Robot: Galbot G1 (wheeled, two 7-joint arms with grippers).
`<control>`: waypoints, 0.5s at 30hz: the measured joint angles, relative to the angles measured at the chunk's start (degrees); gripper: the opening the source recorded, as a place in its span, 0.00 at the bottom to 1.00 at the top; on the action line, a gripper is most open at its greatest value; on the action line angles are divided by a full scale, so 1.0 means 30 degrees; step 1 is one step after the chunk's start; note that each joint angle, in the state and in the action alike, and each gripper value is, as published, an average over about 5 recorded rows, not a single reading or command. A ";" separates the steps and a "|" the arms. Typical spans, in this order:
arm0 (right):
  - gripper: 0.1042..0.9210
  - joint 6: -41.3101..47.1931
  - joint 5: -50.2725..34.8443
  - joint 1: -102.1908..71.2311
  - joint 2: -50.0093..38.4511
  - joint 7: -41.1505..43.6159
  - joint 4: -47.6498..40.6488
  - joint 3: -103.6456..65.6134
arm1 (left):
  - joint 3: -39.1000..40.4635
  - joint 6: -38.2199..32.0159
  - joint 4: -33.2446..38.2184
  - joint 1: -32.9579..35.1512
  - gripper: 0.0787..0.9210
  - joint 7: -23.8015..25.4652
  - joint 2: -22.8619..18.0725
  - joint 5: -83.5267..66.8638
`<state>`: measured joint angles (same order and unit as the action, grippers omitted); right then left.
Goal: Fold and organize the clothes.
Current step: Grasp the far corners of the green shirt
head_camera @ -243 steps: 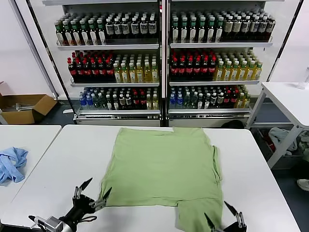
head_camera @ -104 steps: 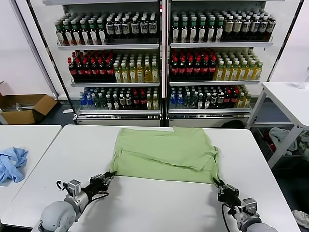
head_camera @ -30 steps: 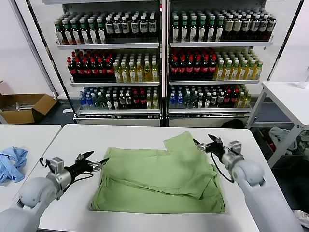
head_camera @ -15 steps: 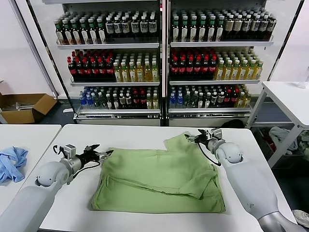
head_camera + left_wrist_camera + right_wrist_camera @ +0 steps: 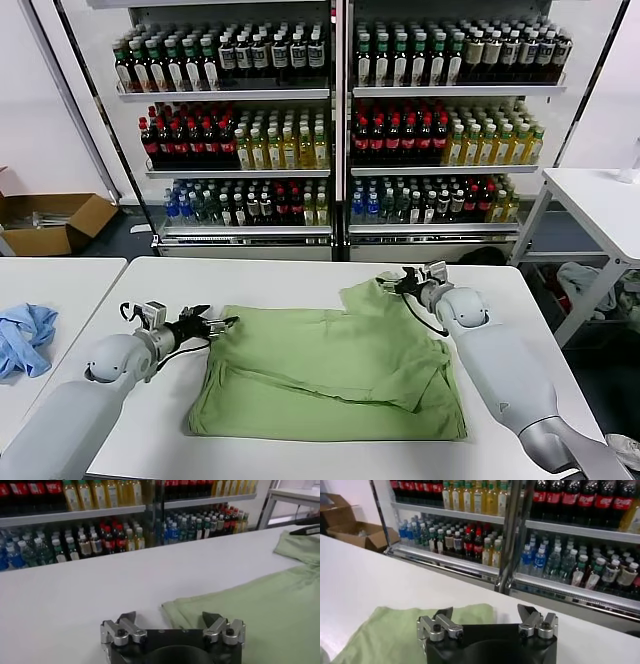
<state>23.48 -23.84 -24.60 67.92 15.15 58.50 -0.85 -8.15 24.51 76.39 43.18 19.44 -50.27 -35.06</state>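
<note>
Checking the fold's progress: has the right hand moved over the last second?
Yes. The right hand moved left along the green shirt, toward the cooler's centre post.

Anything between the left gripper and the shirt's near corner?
Nothing: the left gripper hangs open astride the shirt corner, in the left wrist view.

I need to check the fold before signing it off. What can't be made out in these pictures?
- Green shirt: collar, buttons and chest print hidden in every view, folded under or face down.
- Left pincer and right pincer: wrist views show open tips; contact with cloth unclear.
- Bottle labels: too small.
</note>
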 measured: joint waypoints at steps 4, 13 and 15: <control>0.58 -0.0016 0.0008 -0.0022 0.0048 -0.0026 -0.0145 0.0029 | 0.0134 -0.0055 0.0005 -0.0009 0.74 0.0064 -0.0069 -0.0007; 0.26 -0.0099 -0.0192 -0.0125 0.0058 0.0009 0.0045 0.0101 | 0.0482 -0.0285 -0.0253 -0.0217 0.43 0.0372 -0.0125 0.0028; 0.19 -0.0153 -0.0280 -0.0135 0.0020 0.0024 0.0151 0.0117 | 0.0558 -0.0350 -0.0297 -0.0268 0.35 0.0488 -0.0116 0.0025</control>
<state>23.02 -24.68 -25.01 67.98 15.22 58.95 -0.50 -6.48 23.46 75.50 42.38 20.91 -50.62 -34.98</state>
